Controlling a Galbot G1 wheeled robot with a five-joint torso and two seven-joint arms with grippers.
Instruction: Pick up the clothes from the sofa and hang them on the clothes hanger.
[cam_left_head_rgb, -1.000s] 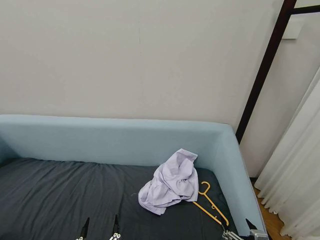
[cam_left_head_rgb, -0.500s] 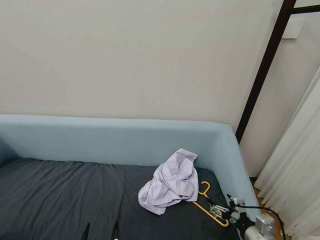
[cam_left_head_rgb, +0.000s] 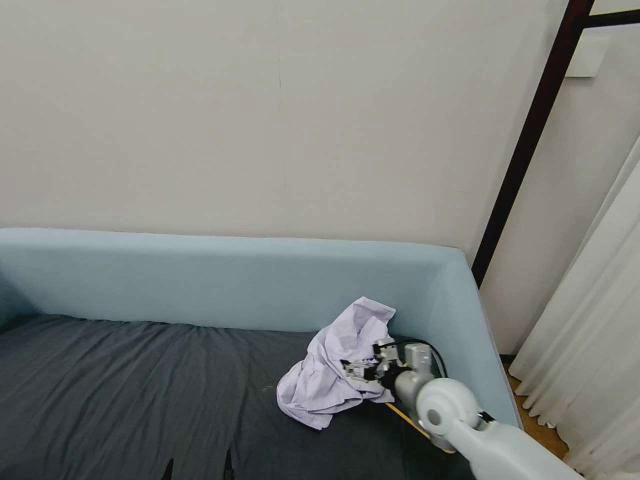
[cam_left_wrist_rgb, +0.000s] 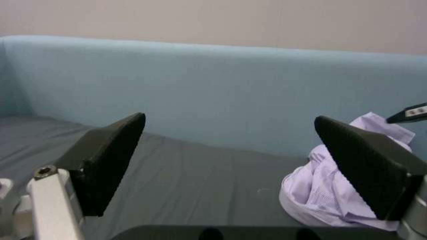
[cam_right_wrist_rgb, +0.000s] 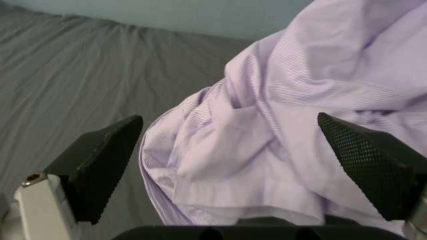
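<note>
A crumpled lavender shirt (cam_left_head_rgb: 335, 372) lies on the dark seat of the sofa (cam_left_head_rgb: 120, 395), near its right end. My right gripper (cam_left_head_rgb: 362, 368) reaches in from the right and is at the shirt's right side. In the right wrist view the right gripper (cam_right_wrist_rgb: 233, 167) is open, with the shirt (cam_right_wrist_rgb: 320, 100) spread just beyond and between its black fingers (cam_right_wrist_rgb: 100, 160). A short piece of the orange hanger (cam_left_head_rgb: 403, 414) shows under the right arm. My left gripper (cam_left_wrist_rgb: 233, 165) is open and well above the seat, well left of the shirt (cam_left_wrist_rgb: 327, 195).
The light blue backrest (cam_left_head_rgb: 220, 280) and right armrest (cam_left_head_rgb: 468, 330) wall in the seat. A dark rack pole (cam_left_head_rgb: 530, 130) leans up at the right, with a white curtain (cam_left_head_rgb: 590, 350) beside it. The seat to the left of the shirt is bare.
My right arm has come up from the bottom right corner and swung left over the hanger to the shirt. The left gripper's tips have dropped lower at the bottom edge.
</note>
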